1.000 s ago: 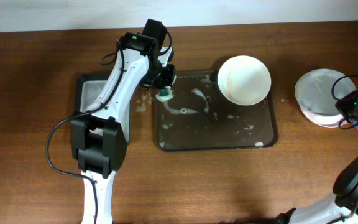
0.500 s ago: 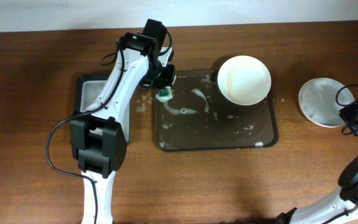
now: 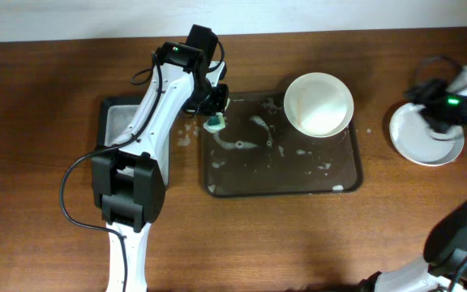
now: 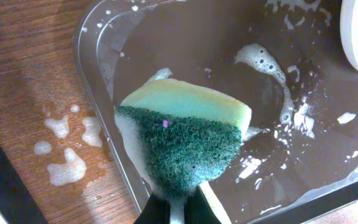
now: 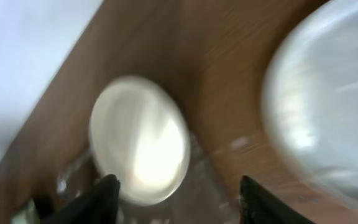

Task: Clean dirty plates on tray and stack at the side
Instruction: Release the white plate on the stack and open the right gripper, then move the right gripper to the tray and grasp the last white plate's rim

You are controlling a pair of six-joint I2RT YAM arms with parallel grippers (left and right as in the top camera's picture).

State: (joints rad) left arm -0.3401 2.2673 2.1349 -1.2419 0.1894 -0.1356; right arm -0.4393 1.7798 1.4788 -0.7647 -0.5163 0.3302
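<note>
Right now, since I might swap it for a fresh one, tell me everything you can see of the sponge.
The sponge is a yellow-green foam block with a dark green scouring face turned toward the wrist camera, with a tiny pink speck on it. It looks wet. The left tool pinches it at one end, and it sits tilted over a corner of the soapy tray, just inside the rim. I cannot tell whether it touches the tray floor.

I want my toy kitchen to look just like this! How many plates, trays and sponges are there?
Plates: 2 in sight: tray plate, side plate (maybe a stack).
Trays: 2: big tray, small tray.
Sponges: 1: sponge.
Total: 5.
</note>
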